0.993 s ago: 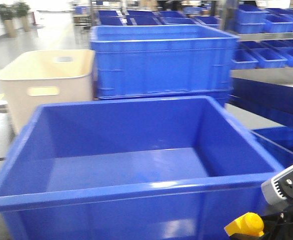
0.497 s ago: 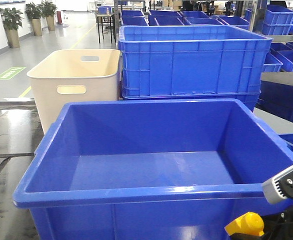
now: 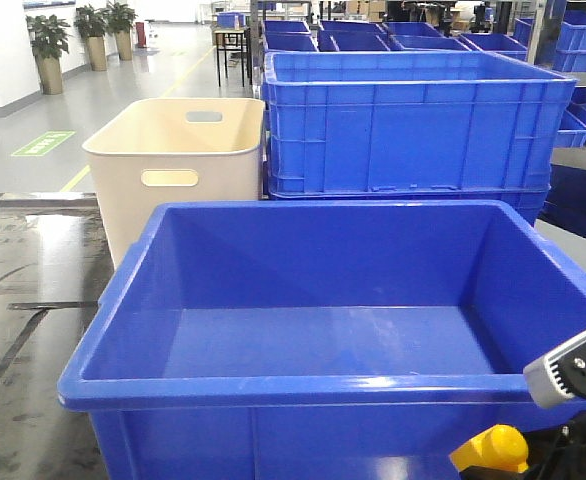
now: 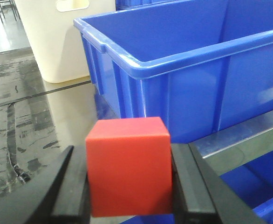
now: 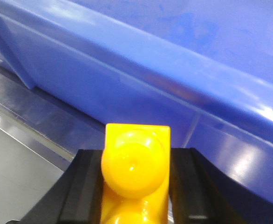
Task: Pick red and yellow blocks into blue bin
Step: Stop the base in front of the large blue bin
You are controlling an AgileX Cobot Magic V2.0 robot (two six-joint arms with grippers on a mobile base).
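The blue bin fills the front view, and nothing lies inside it. My left gripper is shut on the red cube, held low beside the blue bin's outer corner and below its rim. My right gripper is shut on the yellow brick, studs facing the camera, close to the blue bin's outer wall. In the front view the yellow brick shows at the bottom right under the right arm, in front of the bin's front wall.
A beige tub with handle cutouts stands behind the bin at left. A ribbed blue crate stands behind at right, with several more crates beyond. A dark glossy worktop lies to the left. A lower blue surface sits right of the left gripper.
The bin, tub and crate have slid rightward in the front view and the blur has gone. The right arm and the yellow brick keep the same spot in the frame.
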